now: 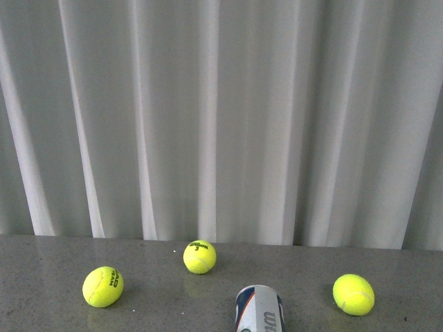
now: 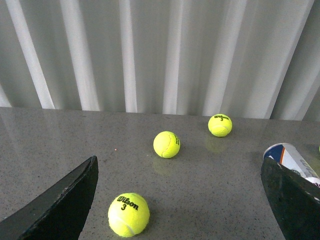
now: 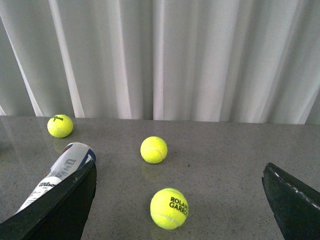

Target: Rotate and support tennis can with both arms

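The tennis can (image 1: pixel 259 309) lies on its side on the grey table at the bottom centre of the front view, with one end pointing toward the curtain. Neither arm shows there. In the left wrist view my left gripper (image 2: pixel 179 167) is open and empty, and the can (image 2: pixel 291 156) lies just past one finger (image 2: pixel 295 200), partly hidden by it. In the right wrist view my right gripper (image 3: pixel 180 170) is open and empty, and the can (image 3: pixel 61 169) lies against the outer side of one finger (image 3: pixel 57 210).
Five yellow tennis balls (image 1: pixel 103 286) (image 1: pixel 199 256) (image 1: pixel 353 294) lie on the table (image 1: pixel 41 277) around the can. One ball (image 2: pixel 128 214) lies between the left fingers, another ball (image 3: pixel 169 208) between the right fingers. A white curtain (image 1: pixel 221 117) hangs behind.
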Tool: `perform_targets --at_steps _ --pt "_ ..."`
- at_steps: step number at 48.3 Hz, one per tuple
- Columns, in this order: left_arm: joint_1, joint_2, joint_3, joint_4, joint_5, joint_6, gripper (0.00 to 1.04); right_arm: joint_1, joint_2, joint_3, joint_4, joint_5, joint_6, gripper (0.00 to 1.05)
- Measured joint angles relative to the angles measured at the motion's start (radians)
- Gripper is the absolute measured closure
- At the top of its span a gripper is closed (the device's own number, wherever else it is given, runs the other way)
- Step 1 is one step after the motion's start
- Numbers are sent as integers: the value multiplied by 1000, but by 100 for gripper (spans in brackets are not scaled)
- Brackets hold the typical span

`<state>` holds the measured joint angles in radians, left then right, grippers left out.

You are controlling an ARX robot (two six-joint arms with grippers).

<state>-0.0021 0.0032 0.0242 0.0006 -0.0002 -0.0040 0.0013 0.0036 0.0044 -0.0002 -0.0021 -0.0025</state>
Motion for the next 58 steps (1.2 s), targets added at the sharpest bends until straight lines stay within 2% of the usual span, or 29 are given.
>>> perform_targets --at_steps 5,7,8,10,16,20,30,43,58 --pt "0 0 0 0 0 0 7 0 0 0 0 0 0 7" --pt "0 0 0 0 0 0 7 -8 31 26 -67 -54 27 7" --pt "0 0 0 0 0 0 7 -9 85 56 -120 -86 60 7" --pt "0 0 0 0 0 0 7 -3 209 101 -115 -119 102 7" --pt "0 0 0 0 0 0 7 45 597 252 53 -106 175 7" --pt "0 0 0 0 0 0 7 87 888 386 106 -95 227 7" --pt "0 0 0 0 0 0 7 176 1398 642 61 -125 359 7" --pt "0 0 0 0 0 0 7 267 1712 901 -14 -163 451 7" --pt "0 0 0 0 0 0 7 342 1967 1124 -103 -165 459 7"
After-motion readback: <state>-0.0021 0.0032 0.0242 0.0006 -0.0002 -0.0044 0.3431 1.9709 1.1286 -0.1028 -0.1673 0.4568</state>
